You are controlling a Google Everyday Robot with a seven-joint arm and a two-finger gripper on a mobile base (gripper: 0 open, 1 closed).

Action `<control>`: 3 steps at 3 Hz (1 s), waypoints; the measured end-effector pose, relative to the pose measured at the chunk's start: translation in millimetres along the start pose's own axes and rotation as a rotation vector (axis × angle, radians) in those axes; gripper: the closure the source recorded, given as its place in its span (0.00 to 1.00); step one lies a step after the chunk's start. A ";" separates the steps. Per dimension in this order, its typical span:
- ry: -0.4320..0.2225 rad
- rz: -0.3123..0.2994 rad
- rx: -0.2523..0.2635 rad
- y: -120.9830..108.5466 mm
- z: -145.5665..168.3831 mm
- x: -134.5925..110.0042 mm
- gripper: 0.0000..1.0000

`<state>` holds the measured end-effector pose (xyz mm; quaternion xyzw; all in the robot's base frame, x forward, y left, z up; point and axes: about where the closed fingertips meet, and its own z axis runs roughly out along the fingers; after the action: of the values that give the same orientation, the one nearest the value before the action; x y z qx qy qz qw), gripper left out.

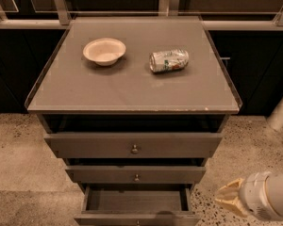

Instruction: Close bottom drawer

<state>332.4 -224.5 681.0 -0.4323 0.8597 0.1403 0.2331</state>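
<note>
The bottom drawer [136, 217] is the lowest of three grey-brown drawers and stands pulled out, with its dark inside showing. Its front runs along the bottom edge of the view. The middle drawer [136, 174] and the top drawer [133, 145] sit above it, each with a small round knob. My gripper [228, 197] is at the lower right, beside the cabinet and level with the bottom drawer, a little to the right of its right side. Its tan fingers [232, 204] point left toward the drawer and hold nothing.
On the cabinet top [132, 86] lie a white bowl [104, 51] at the left and a crushed can [169, 60] on its side at the right. Speckled floor [19, 159] surrounds the cabinet. A white post [282, 109] stands at the right.
</note>
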 end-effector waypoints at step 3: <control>-0.161 0.358 -0.113 18.1 173.2 130.4 1.00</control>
<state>298.6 -225.5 466.0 -0.2721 0.8923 0.2615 0.2478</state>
